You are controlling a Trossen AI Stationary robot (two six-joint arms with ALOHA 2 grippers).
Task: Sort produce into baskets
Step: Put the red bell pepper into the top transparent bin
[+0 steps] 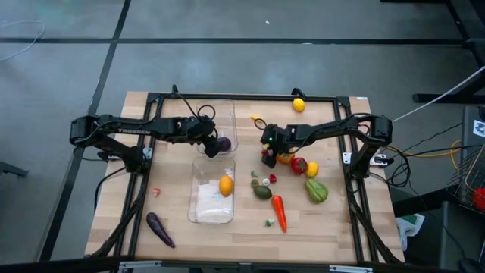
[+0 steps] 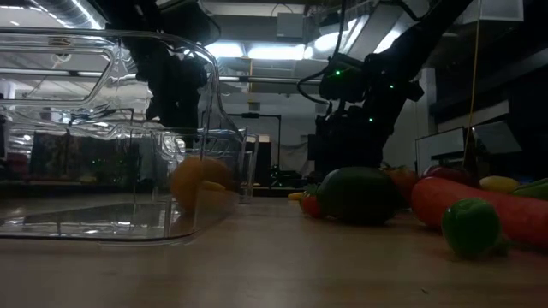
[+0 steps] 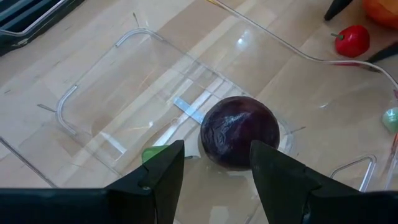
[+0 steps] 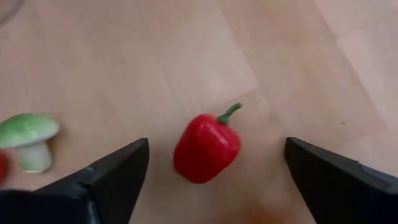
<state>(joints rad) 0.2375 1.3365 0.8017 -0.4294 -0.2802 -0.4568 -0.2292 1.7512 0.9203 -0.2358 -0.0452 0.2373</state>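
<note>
While both arms reached in over the wooden table, the scene read as follows.

Left gripper: it hung just left of centre in the high view, over the near end of the upper basket. Its fingers were spread, with a dark purple ball-shaped vegetable lying in the basket between and just beyond them; whether they touched it could not be told.

Right gripper: it sat just right of centre in the high view, above the cluster of produce. Its fingers were spread wide on either side of a small red pepper lying on the table, not touching it.

Lower basket: clear, below centre in the high view, it held one orange-yellow fruit.

Loose produce, right of centre: a carrot, a green vegetable, an avocado, a yellow piece and a green-capped mushroom just beside the red pepper.

Outliers: a purple aubergine lay at lower left, a tiny red piece at left, and a yellow lemon at the table's upper edge.
</note>
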